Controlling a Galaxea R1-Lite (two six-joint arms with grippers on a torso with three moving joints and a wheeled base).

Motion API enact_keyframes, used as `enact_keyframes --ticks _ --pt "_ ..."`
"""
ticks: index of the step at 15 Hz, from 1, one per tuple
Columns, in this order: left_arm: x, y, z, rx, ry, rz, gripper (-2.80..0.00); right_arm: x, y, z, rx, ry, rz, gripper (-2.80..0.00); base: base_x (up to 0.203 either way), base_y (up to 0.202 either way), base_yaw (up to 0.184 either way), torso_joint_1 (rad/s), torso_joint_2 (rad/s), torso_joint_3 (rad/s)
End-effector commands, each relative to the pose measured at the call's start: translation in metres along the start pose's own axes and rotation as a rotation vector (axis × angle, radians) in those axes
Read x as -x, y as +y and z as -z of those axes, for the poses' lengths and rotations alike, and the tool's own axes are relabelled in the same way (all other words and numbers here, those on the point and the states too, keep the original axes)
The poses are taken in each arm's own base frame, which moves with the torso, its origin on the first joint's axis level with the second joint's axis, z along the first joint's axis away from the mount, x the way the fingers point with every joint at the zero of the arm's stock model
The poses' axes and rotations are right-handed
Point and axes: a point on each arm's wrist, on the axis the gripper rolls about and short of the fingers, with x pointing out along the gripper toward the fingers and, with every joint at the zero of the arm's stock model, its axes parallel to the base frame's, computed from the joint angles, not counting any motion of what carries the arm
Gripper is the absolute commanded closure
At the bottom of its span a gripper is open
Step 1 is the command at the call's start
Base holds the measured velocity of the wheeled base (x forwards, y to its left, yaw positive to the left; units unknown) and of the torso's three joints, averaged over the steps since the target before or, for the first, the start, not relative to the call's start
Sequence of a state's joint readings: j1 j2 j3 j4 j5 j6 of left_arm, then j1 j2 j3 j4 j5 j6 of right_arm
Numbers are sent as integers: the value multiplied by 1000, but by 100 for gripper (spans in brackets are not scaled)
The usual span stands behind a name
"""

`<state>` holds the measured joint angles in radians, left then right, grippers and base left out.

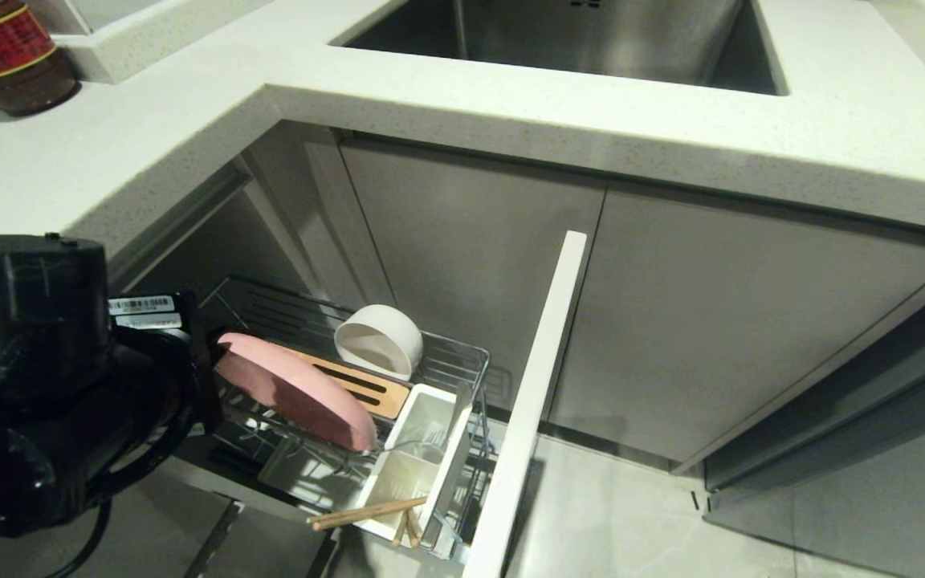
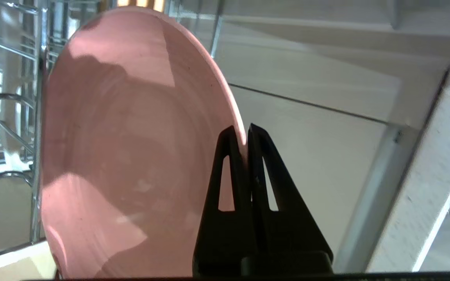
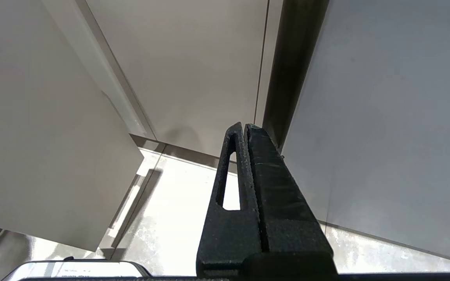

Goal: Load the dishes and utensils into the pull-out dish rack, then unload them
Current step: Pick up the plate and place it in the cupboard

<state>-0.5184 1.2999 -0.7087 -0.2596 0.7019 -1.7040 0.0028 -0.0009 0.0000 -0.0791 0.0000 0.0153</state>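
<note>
Left gripper (image 2: 246,136) was clenched on the plate (image 2: 131,148) rim, plate edge-on above the rack (image 1: 462,361) slots; right gripper (image 3: 244,130) clenched, empty.

Pink plate (image 2: 131,156) showing smooth glossy glaze; chrome wire rack (image 1: 462,361) beside it gleaming; wooden strip (image 1: 366,389) behind the plate looking matt.

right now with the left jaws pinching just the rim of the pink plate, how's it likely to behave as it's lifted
The pink plate looks stiff and glazed, so probably slippery in the left gripper, which pinches only its rim. Held at one edge, it may swing or twist. Likely ceramic, so it could chip against the dish rack wires.
</note>
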Motion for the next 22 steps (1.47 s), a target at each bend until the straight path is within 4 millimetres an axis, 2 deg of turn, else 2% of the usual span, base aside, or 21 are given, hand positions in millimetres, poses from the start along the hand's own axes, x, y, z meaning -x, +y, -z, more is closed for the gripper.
enact_keyframes --ticks 1,3,5,14,18,19,22 --pt "-14 5 -1 -7 -50 -34 0 -2 0 7 0 26 0 0 0 0 0 0 0 0" --pt "-28 11 0 -27 -89 -73 0 -2 0 7 0 26 0 0 0 0 0 0 0 0" --pt "-35 14 2 -40 -100 -91 0 -2 0 7 0 26 0 0 0 0 0 0 0 0" --pt "-37 18 5 -61 -96 -109 0 -2 0 7 0 26 0 0 0 0 0 0 0 0" --pt "-36 22 6 -89 -41 -155 0 -2 0 7 0 26 0 0 0 0 0 0 0 0" --pt "-36 22 6 -91 -40 -157 -280 -2 0 7 -1 26 0 0 0 0 0 0 0 0" --pt "-34 20 5 -87 -43 -147 -280 -2 0 7 0 26 0 0 0 0 0 0 0 0"
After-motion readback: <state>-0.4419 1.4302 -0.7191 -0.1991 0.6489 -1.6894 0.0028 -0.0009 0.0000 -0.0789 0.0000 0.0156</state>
